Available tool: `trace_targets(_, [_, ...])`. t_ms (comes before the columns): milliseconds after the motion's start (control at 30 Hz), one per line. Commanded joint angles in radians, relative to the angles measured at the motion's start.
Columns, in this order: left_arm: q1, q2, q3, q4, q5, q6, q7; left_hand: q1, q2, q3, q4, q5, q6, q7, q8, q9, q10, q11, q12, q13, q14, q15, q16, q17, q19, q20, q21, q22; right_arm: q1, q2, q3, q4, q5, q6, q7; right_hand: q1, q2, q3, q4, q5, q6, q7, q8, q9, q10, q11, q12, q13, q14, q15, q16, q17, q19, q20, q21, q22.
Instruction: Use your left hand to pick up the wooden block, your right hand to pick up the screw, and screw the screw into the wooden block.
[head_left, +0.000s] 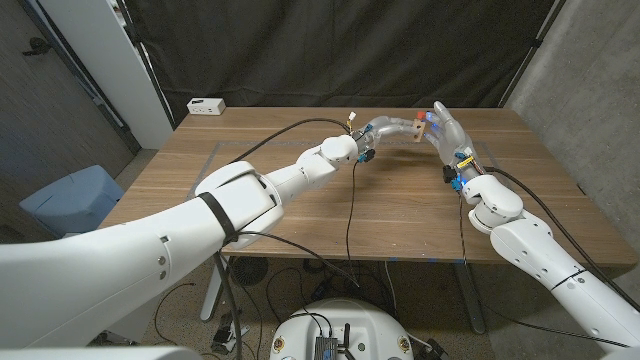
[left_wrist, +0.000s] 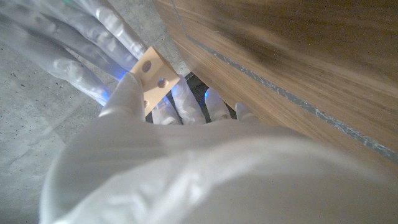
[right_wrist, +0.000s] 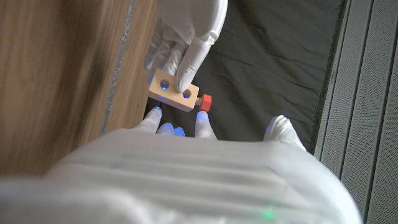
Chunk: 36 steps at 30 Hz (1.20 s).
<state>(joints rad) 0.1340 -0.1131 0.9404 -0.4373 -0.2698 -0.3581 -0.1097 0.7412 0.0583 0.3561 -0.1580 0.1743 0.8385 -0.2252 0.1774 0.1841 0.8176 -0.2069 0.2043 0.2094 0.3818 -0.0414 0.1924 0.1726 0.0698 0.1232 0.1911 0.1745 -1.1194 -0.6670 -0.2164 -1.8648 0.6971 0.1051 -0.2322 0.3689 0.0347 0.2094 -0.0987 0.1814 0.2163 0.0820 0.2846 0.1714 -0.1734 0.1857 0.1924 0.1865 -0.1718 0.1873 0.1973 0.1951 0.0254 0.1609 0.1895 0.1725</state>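
Block (right_wrist: 173, 94) held above the desk's (head_left: 300, 215) far side, gripped by the left hand (head_left: 388, 128); red screw (right_wrist: 204, 101) seated at the block's end; right hand (head_left: 446, 130) fingers (right_wrist: 204, 124) open near the screw.

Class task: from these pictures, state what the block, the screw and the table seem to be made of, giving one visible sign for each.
Wooden block: pale unfinished wood, matte, with drilled holes.
Screw: red head, probably painted wood or plastic; uniform colour.
Table: brown wood-grain top, perhaps laminate.
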Motion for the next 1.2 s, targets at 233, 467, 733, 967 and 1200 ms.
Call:
trace_targets(233, [-0.010,-0.006,0.006,0.000,-0.006,0.044,0.006,0.003,0.013,0.012,0.008,0.004,0.014,0.000,0.012,0.003,0.003,-0.002,0.002,0.002,0.005,-0.078,0.001,0.002,-0.001,0.001,0.007,0.004,-0.011,-0.015,0.000,-0.024,-0.009,-0.018,-0.004,-0.001,0.013,0.002,-0.008,0.004,0.006,-0.006,-0.008,0.003,-0.067,0.004,0.007,-0.001,-0.091,0.004,0.003,0.003,0.006,0.002,0.008,-0.001])
trace_targets(467, [-0.012,-0.006,0.009,0.000,-0.007,0.054,0.010,0.003,0.013,0.013,0.008,0.004,0.015,0.000,0.012,0.003,0.004,-0.003,0.003,0.002,0.006,-0.079,0.001,0.002,-0.001,0.001,0.007,0.004,-0.016,-0.021,0.004,-0.038,-0.014,-0.027,-0.015,-0.001,0.014,0.003,-0.010,0.004,0.009,-0.007,-0.011,0.003,-0.066,0.005,0.007,-0.001,-0.091,0.005,0.003,0.003,0.007,0.003,0.008,-0.001])
trace_targets(733, [-0.013,-0.005,0.010,0.000,-0.007,0.056,0.010,0.003,0.013,0.013,0.008,0.004,0.015,0.000,0.012,0.003,0.003,-0.002,0.002,0.002,0.006,-0.077,0.001,0.002,0.000,0.000,0.007,0.004,-0.033,-0.030,0.016,-0.056,-0.015,-0.033,-0.026,0.000,0.016,0.004,-0.012,0.004,0.013,-0.005,-0.016,0.003,-0.065,0.004,0.007,-0.002,-0.091,0.005,0.003,0.003,0.009,0.003,0.008,-0.001])
trace_targets(967, [-0.015,-0.007,0.013,0.000,-0.005,0.058,0.012,0.002,0.013,0.013,0.008,0.004,0.015,0.000,0.012,0.003,0.003,-0.003,0.002,0.002,0.006,-0.078,0.001,0.002,0.000,0.000,0.007,0.004,-0.047,-0.038,0.033,-0.069,-0.017,-0.038,-0.037,0.001,0.017,0.005,-0.014,0.004,0.016,-0.005,-0.020,0.003,-0.064,0.005,0.007,-0.002,-0.090,0.006,0.003,0.003,0.011,0.006,0.008,-0.001])
trace_targets(1200, [-0.016,-0.009,0.015,0.000,-0.004,0.053,0.011,0.002,0.012,0.013,0.008,0.004,0.016,0.000,0.012,0.003,0.004,-0.002,0.002,0.002,0.006,-0.078,0.001,0.002,0.000,0.000,0.007,0.004,-0.056,-0.043,0.048,-0.063,-0.012,-0.044,-0.041,0.001,0.017,0.006,-0.015,0.004,0.017,-0.004,-0.025,0.003,-0.063,0.005,0.007,-0.002,-0.089,0.006,0.003,0.003,0.010,0.006,0.007,-0.001])
